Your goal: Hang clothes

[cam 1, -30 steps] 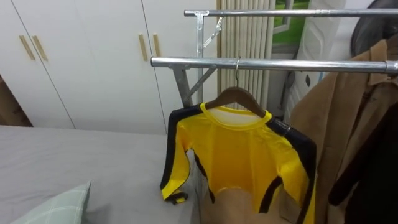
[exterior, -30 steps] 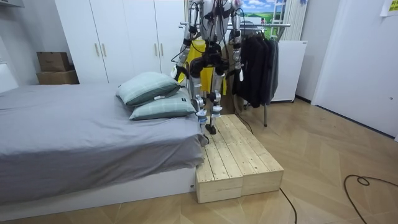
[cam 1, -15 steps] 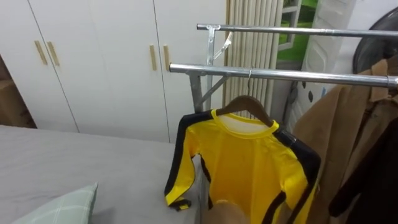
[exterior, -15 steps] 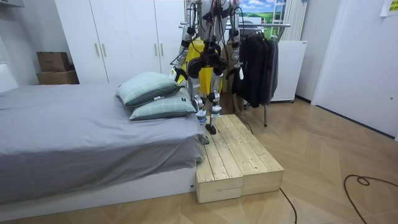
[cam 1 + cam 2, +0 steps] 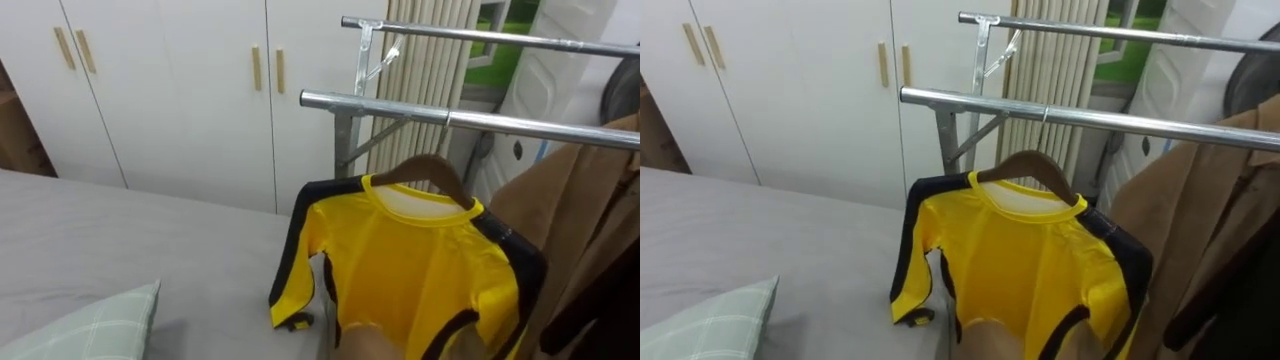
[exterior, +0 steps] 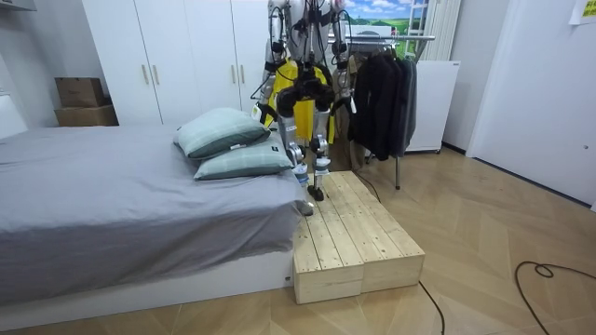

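The yellow shirt (image 5: 420,260) hangs on a wooden hanger (image 5: 432,165) whose wire hook sits over the lower rail (image 5: 380,104), close to that rail's left end by the upright post. On this showing the hanging looks done or nearly so. The robot stands at the far end of a wooden platform (image 6: 354,233) beside the bed (image 5: 120,250), facing the rack. The left robot hand (image 6: 264,104) and right robot hand (image 6: 341,100) are too small in the room view to read, so I cannot tell whether they are spread, curled or gripping anything. The main risk I see is the hanger shifting: the rail is a smooth, round, polished metal tube and the hook is thin wire, so a brush from an arm could send it sliding along the rail or lift it off. The shirt looks like slick, thin synthetic knit with black sleeves and side panels. Such cloth could slip off the curved, varnished hanger shoulders if tugged. Its left sleeve dangles limp near the bed's edge, where a withdrawing arm might snag it. A soft, heavy-looking brown coat (image 5: 570,220) hangs just beside the shirt on the right and could crowd it. The bed's grey cover is matte and flat, with a plump checked pillow (image 5: 90,325) at its near corner.
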### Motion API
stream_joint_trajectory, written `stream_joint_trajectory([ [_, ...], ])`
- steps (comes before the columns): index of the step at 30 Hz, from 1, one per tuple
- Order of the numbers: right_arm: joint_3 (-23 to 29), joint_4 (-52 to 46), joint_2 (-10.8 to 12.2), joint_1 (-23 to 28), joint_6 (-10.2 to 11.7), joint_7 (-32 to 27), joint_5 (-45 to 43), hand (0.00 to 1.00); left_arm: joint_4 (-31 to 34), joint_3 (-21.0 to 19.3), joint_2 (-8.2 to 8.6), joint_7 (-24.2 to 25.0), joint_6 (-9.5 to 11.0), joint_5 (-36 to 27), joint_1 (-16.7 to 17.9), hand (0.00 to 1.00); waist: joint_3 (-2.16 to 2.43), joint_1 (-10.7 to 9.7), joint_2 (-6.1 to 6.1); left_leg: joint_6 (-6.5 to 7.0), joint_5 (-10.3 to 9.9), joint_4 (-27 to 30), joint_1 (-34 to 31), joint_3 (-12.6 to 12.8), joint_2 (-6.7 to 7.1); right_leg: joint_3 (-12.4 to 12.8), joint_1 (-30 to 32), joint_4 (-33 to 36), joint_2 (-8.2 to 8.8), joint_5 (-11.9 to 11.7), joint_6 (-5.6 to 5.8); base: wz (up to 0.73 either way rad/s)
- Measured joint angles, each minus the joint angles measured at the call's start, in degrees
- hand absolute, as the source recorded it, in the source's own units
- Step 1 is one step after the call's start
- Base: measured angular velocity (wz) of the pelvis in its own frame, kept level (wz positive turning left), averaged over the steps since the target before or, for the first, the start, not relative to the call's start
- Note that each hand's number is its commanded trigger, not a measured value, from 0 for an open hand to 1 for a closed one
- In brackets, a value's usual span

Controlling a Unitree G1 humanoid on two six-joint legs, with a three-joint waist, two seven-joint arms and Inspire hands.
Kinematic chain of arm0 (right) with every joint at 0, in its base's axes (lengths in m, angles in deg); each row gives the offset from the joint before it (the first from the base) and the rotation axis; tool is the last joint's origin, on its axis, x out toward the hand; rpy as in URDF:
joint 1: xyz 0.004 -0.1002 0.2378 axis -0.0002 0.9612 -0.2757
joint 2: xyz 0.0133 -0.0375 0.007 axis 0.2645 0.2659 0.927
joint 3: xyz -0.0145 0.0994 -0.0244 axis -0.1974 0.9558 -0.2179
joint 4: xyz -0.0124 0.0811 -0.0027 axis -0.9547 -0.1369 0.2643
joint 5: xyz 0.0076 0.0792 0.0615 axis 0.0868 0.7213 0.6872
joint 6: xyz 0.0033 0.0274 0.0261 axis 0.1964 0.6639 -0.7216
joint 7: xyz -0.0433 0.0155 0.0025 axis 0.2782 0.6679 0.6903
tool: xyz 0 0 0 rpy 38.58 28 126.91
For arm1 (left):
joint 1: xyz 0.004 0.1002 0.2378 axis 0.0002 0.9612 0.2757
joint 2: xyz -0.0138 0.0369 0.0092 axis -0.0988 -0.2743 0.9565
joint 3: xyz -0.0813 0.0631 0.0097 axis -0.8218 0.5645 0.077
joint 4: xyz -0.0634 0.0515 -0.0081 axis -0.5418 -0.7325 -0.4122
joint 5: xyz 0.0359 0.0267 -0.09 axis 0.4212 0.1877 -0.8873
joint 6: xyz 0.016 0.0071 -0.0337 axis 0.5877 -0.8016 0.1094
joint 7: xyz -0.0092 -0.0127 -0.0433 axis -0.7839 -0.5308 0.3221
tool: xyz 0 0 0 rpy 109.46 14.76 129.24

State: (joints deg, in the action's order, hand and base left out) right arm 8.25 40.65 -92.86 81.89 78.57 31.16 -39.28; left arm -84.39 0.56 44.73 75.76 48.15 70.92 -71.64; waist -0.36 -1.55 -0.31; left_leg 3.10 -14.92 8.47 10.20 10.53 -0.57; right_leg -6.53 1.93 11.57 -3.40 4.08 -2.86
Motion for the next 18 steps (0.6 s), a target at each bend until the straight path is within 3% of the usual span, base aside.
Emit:
stream_joint_trajectory([
  [4,0.0,0.8,0.1,-0.3,-0.1,0.6,-0.1,0.0,0.2,-0.3,0.48,0.0,-0.1,0.0,0.1,0.0,-0.24,0.1,-0.43,0.16,-0.2,-0.4,0.0,0.0,-0.04,-0.1,0.2,0.1,-0.02,0.4,0.18,0.0],
  [18,-0.1,1.4,0.2,-0.8,-0.1,9.0,4.7,0.0,0.1,-0.2,0.59,-0.2,-0.4,0.0,-0.2,0.0,0.02,0.3,-0.2,0.02,-0.3,-0.7,-0.3,-0.5,-0.09,-0.1,1.0,1.2,-0.07,1.5,0.14,0.0],
])
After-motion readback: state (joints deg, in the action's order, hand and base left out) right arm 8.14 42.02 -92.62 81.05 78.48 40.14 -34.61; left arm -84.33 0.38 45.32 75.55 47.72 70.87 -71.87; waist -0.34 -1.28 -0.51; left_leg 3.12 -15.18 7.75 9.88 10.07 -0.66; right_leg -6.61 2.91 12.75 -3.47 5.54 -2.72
